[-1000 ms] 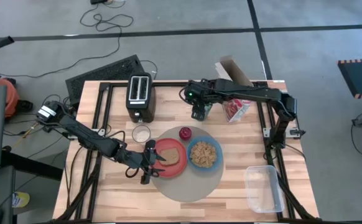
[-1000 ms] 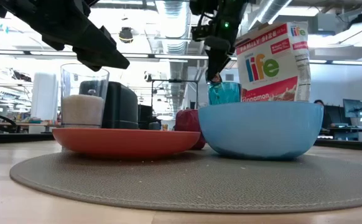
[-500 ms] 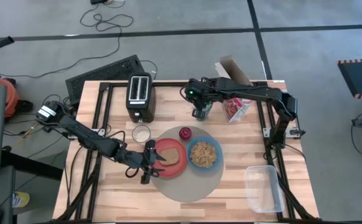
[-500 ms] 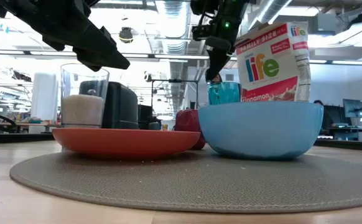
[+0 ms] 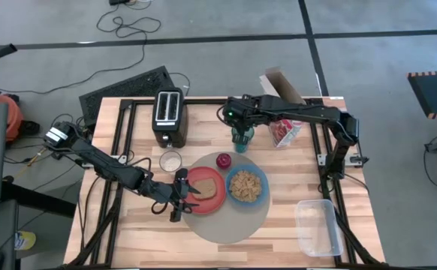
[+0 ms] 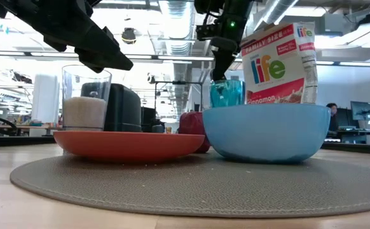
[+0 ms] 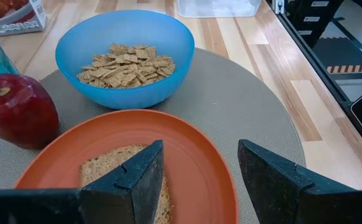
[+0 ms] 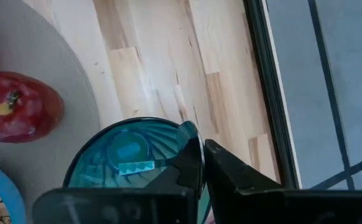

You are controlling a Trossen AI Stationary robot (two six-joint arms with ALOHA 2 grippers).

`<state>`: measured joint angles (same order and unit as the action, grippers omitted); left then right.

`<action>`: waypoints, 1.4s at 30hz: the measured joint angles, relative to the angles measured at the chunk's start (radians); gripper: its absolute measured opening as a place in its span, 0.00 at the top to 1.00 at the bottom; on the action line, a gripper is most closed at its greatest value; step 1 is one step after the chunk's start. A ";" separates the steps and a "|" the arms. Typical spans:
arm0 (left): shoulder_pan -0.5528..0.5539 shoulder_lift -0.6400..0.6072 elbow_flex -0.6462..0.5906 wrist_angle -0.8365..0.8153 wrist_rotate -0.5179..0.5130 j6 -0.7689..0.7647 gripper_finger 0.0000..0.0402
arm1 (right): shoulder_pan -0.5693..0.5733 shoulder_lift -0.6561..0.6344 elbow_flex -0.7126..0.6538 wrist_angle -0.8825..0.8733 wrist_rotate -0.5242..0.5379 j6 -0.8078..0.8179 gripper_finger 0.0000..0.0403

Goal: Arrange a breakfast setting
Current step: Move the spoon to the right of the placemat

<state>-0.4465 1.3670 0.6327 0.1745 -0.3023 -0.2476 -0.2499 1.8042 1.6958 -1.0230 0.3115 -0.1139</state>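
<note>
On the round mat (image 5: 233, 223) stand the red-orange plate (image 5: 211, 204) with the toast slice (image 5: 206, 186), the blue bowl (image 6: 267, 130) of cereal and the small red fruit (image 5: 224, 160). The small clear glass (image 5: 170, 161) stands on the wood left of the mat. My right gripper (image 8: 203, 158) is shut on the teal tumbler (image 5: 240, 140), just beyond the mat's far edge. The tumbler's base is hidden behind the bowl in the low view. My left gripper (image 7: 199, 180) hangs open over the plate's left part, one finger beside the toast (image 7: 116, 171). My right gripper pinches the tumbler's rim (image 8: 190, 132), one finger inside the cup and one outside its wall. The fingers come from above, pointing down. The tumbler stays upright below them; whether its base is clear of the table, I cannot tell.
A black toaster (image 5: 169, 116) stands at the far left of the table, and a cereal box (image 5: 284, 131) lies at the far right, close to the tumbler. A clear plastic container (image 5: 316, 227) sits at the near right corner. Bare wood shows near the front edge.
My right gripper has shut on the tumbler's rim. In the low view the tumbler now stands a little higher than before, still upright.
</note>
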 joint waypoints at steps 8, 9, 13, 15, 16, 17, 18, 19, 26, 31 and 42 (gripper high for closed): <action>0.000 0.000 0.000 0.000 0.000 0.000 0.52 | 0.029 0.001 0.019 -0.054 0.079 -0.026 0.92; 0.000 0.000 0.000 0.000 0.000 0.001 0.52 | 0.032 0.001 0.032 -0.067 0.083 -0.026 0.91; 0.000 0.000 0.000 0.000 0.000 0.006 0.52 | 0.053 0.001 0.099 -0.108 0.084 -0.026 0.90; 0.000 0.000 0.000 0.000 0.000 0.007 0.52 | 0.067 0.001 0.143 -0.135 0.085 -0.026 0.90; 0.000 0.000 0.000 0.000 0.000 0.007 0.52 | 0.073 0.001 0.167 -0.145 0.084 -0.026 0.90; 0.000 0.000 0.000 0.000 0.000 0.007 0.52 | 0.079 0.000 0.188 -0.157 0.084 -0.026 0.91; 0.000 0.000 0.000 0.000 0.000 0.007 0.52 | 0.085 0.000 0.210 -0.172 0.084 -0.026 0.91; 0.000 0.000 0.000 0.000 0.000 0.007 0.52 | 0.091 0.000 0.229 -0.186 0.085 -0.023 0.91; 0.000 0.000 0.000 0.001 0.000 0.033 0.52 | 0.145 0.000 0.352 -0.294 0.092 0.025 0.90; 0.000 0.000 0.000 0.003 0.000 0.034 0.52 | 0.194 0.000 0.422 -0.349 0.111 0.039 0.91; 0.000 0.000 0.000 0.003 -0.047 0.034 0.52 | 0.180 0.000 0.467 -0.423 0.190 0.045 0.91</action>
<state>-0.4461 1.3673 0.6327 0.1780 -0.3497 -0.2138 -0.0695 1.8038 2.1624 -1.4465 0.5015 -0.0685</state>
